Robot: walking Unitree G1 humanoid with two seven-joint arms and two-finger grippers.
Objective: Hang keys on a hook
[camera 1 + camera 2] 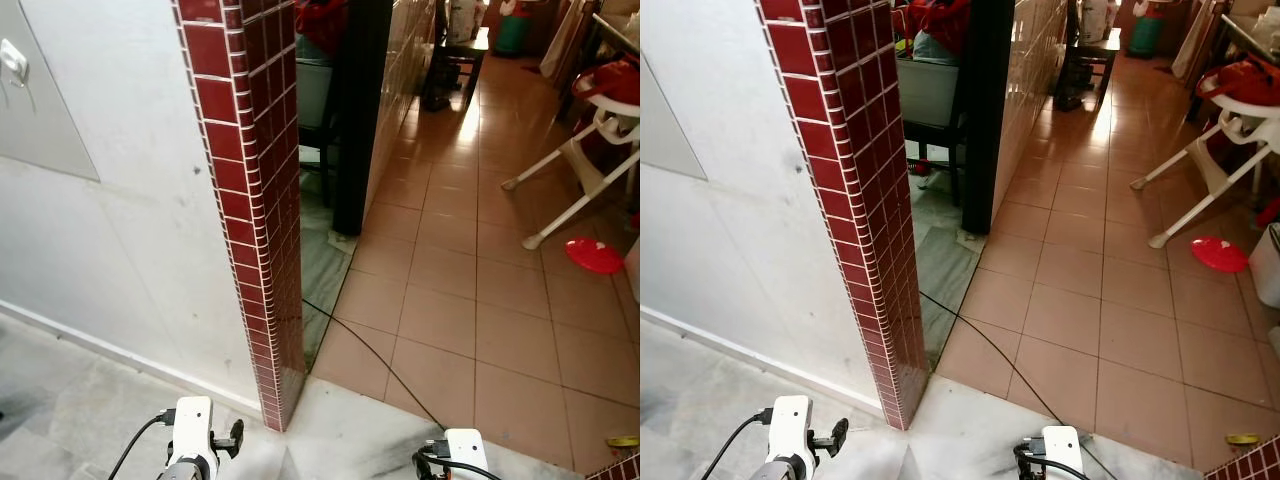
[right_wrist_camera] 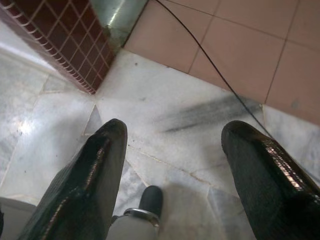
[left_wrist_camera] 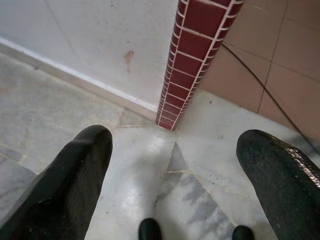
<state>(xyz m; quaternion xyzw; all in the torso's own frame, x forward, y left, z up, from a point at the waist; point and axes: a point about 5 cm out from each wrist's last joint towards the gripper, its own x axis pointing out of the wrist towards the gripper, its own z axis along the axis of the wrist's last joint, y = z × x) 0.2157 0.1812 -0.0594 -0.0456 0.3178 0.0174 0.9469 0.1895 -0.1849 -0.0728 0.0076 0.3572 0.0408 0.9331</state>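
Down at the robot's feet, both arms hang low over pale, grey-veined marble floor (image 3: 200,145), and neither holds anything: the left gripper (image 3: 172,180) has its two black, rough-skinned fingers spread wide with only floor between them, and the right gripper (image 2: 172,170) is spread the same way. A white hook shows up ahead to the left of the grippers, but no keys can be made out, so which way they lie from the grippers cannot be told; by my reading the task has not yet begun and the first need is to find them, with neither arm favoured. Just ahead of the left gripper stands the corner of a pillar (image 1: 250,200) faced in small, glossy dark-red tiles with white grout, rising straight up from the marble. To its left runs a plain, matt white wall (image 1: 120,260) bearing a grey panel (image 1: 40,100). Right of the pillar a thin black cable (image 1: 380,360) trails across smooth terracotta floor tiles (image 1: 450,320). Farther off lie a flat red lid (image 1: 593,256) and a white-legged high chair (image 1: 600,130).
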